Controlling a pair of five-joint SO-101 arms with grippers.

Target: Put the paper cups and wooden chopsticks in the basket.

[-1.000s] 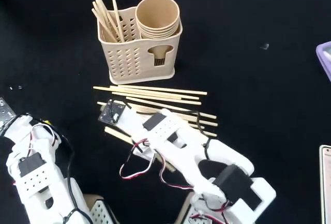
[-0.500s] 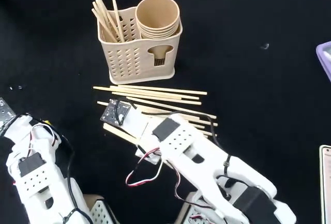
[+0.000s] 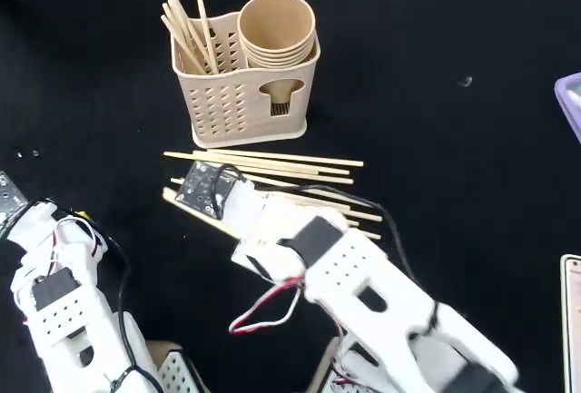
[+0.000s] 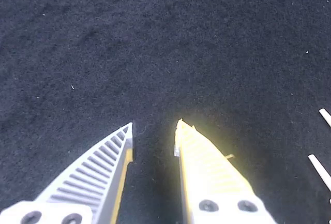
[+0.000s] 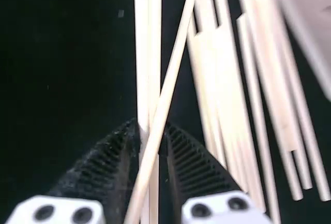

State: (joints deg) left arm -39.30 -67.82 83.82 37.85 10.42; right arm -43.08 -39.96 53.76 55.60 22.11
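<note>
Since a second ago your right arm has pushed forward toward the basket (image 3: 241,107). The sticks it carries have slid along with it and now lie slantwise in front of the basket's left half. Your right gripper (image 5: 151,125) is clamped on a bunch of about three chopsticks.

The loose pile (image 3: 290,168) fans out on the black cloth (image 3: 454,184) just in front of the basket. The paper cups (image 3: 277,21) are stacked in the basket's right compartment, and the upright chopsticks (image 3: 186,25) lean in its left one. Your left gripper (image 4: 153,128) hangs with its jaws apart over bare cloth, well off to the basket's front left.

Expect these sticks to be light, stiff and smooth. A stick pinched near one end will likely swing or slip as you lift. A hold nearer the middle should steady it, if you can get one without catching its neighbours. Make sure you have one stick only, then drop it end-first into the left compartment.
</note>
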